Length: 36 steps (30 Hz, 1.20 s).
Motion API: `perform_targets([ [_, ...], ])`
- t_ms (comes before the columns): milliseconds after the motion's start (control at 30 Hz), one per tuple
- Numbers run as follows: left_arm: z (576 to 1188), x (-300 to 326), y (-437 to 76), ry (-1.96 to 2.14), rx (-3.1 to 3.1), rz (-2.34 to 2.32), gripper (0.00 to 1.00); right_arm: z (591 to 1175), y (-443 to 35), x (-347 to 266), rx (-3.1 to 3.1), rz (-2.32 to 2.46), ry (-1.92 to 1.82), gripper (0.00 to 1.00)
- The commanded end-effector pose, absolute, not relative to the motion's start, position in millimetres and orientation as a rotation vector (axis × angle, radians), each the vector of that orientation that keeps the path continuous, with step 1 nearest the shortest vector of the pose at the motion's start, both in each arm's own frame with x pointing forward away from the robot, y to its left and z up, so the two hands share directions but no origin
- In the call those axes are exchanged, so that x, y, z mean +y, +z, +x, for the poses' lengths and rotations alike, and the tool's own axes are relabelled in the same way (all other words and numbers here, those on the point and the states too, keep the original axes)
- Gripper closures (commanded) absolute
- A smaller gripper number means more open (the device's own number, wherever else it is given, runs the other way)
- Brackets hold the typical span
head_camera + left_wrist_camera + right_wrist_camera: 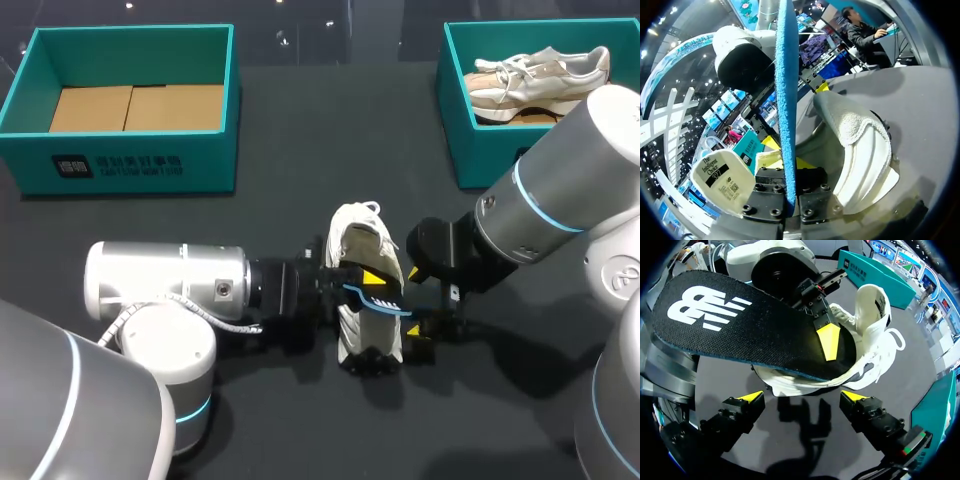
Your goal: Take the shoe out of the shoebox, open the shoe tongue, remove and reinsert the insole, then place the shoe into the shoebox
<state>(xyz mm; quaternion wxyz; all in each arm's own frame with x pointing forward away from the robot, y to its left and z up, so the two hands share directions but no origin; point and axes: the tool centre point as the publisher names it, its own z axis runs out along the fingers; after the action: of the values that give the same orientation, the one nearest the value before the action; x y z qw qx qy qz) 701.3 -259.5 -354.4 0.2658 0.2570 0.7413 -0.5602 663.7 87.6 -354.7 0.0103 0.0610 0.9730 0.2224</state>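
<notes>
The head camera is looking down from above and behind, taking in the whole table (300, 150). The left wrist camera is facing 3 o'clock and the right wrist camera 9 o'clock, both sitting close. All 3 are sharing the shoe (362, 240) and insole (755, 325).

Your shoe (362, 235) is white, its insole (755, 335) black with a white logo and blue edge; shoebox (140, 150) teal, counter (300, 130) dark grey.
</notes>
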Motion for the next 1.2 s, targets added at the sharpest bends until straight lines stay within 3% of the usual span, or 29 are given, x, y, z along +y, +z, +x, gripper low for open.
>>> perform_targets([
  [33,703,-261,-357,-1.526,2.001,0.683,0.86,663,-356,88,3.035,0.191,0.694,0.0],
  [133,701,-259,-352,-1.539,1.997,0.675,0.75,663,-356,88,3.035,0.191,0.694,0.0],
  [400,692,-257,-336,-1.593,1.954,0.679,0.67,663,-356,88,3.035,0.191,0.694,0.0],
  [733,678,-257,-323,-1.645,1.905,0.724,0.65,663,-356,88,3.035,0.191,0.694,0.0],
  [1100,666,-258,-308,-1.691,1.845,0.776,0.75,663,-356,88,3.035,0.191,0.694,0.0],
  [1200,663,-259,-306,-1.703,1.838,0.795,0.73,663,-356,88,3.035,0.191,0.694,0.0],
])
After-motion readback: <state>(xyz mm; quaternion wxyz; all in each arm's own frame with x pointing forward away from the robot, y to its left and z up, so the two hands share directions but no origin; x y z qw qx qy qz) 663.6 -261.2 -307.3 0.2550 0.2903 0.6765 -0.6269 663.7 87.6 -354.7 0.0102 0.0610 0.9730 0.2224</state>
